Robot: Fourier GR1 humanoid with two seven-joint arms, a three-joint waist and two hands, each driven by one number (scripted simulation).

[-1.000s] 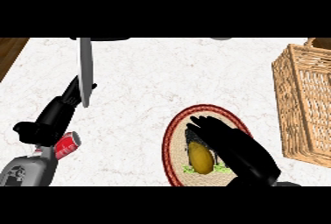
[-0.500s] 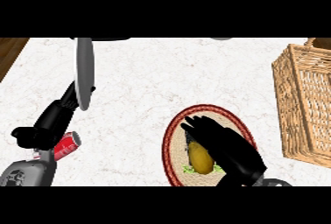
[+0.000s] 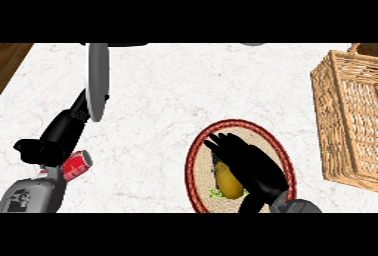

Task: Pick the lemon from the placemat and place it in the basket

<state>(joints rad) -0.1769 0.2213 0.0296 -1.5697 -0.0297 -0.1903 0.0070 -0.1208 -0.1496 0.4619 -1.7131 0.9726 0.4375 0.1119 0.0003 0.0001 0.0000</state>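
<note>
1. Woven tan straw with a dark red rim makes up the single round placemat (image 3: 198, 165), which lies on the white marbled counter (image 3: 221, 85).
2. One yellow-brown lemon (image 3: 229, 183) sits on that placemat, a scrap of green showing at its lower edge.
3. One light wicker basket (image 3: 351, 115) stands at the counter's right side, well apart from the lemon.
4. One red can (image 3: 76, 165) lies beside the left forearm, and one grey, long, flat object (image 3: 97, 80) stands toward the upper left; what it is cannot be told.
5. Two black hands show. The right hand (image 3: 247, 165) lies over the lemon, fingers stretched out past its upper right side, not yet grasping it. The left hand (image 3: 53, 142) is at the left edge; whether its fingers are open cannot be told.
6. Since half a second ago the right hand has moved a little left over the lemon; the lemon remains on the placemat.
7. The can's lettering is too small to read.
</note>
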